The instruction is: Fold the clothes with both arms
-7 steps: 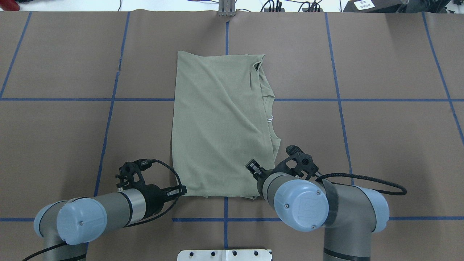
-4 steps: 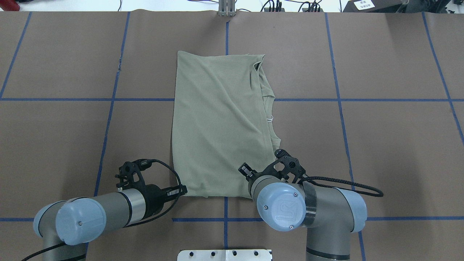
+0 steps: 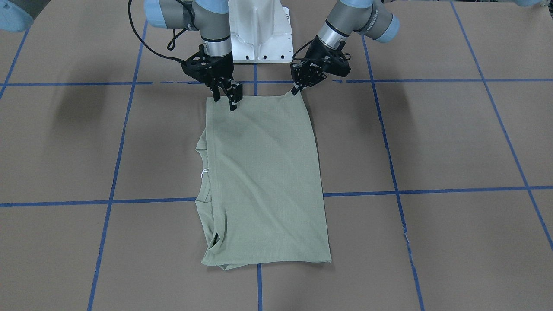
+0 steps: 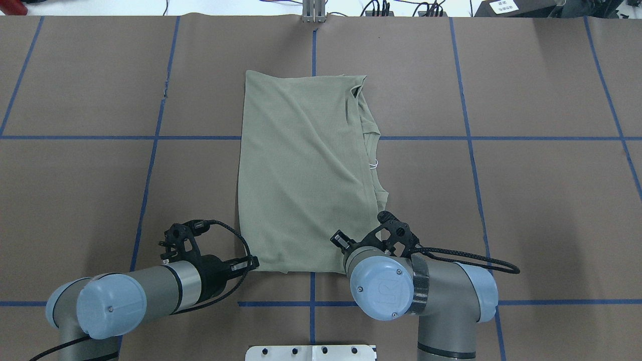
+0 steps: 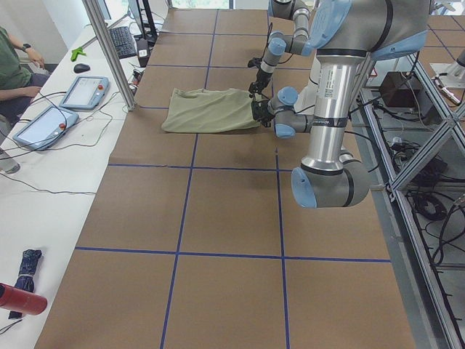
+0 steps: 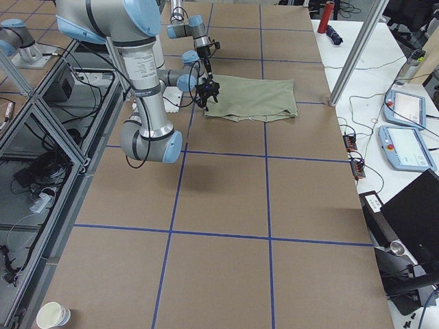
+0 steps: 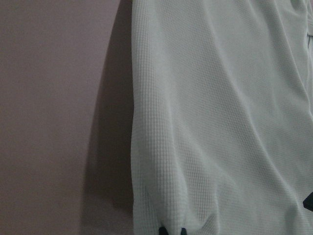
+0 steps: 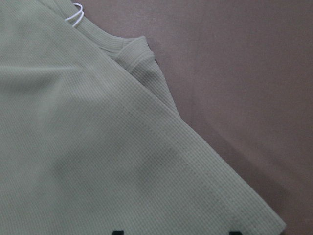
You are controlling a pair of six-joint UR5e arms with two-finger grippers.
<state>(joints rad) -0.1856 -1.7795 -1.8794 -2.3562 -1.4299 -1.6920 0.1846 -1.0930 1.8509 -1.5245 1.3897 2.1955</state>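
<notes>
The sage-green shirt point(image 4: 301, 170) lies folded into a long panel mid-surface point(image 4: 526, 200), collar edge toward the robot's right. The left tool point(image 3: 297, 90) pinches its near corner. The right tool point(image 3: 224, 100) hovers spread over the other near corner (likely so both corners lift together).

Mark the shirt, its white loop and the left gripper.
shirt point(image 4: 301, 170): overhead view, middle of top layer.
white loop point(image 4: 373, 164): overhead view, loop by the collar.
left gripper point(image 3: 297, 90): front-facing view, between fingertips at shirt corner.
</notes>
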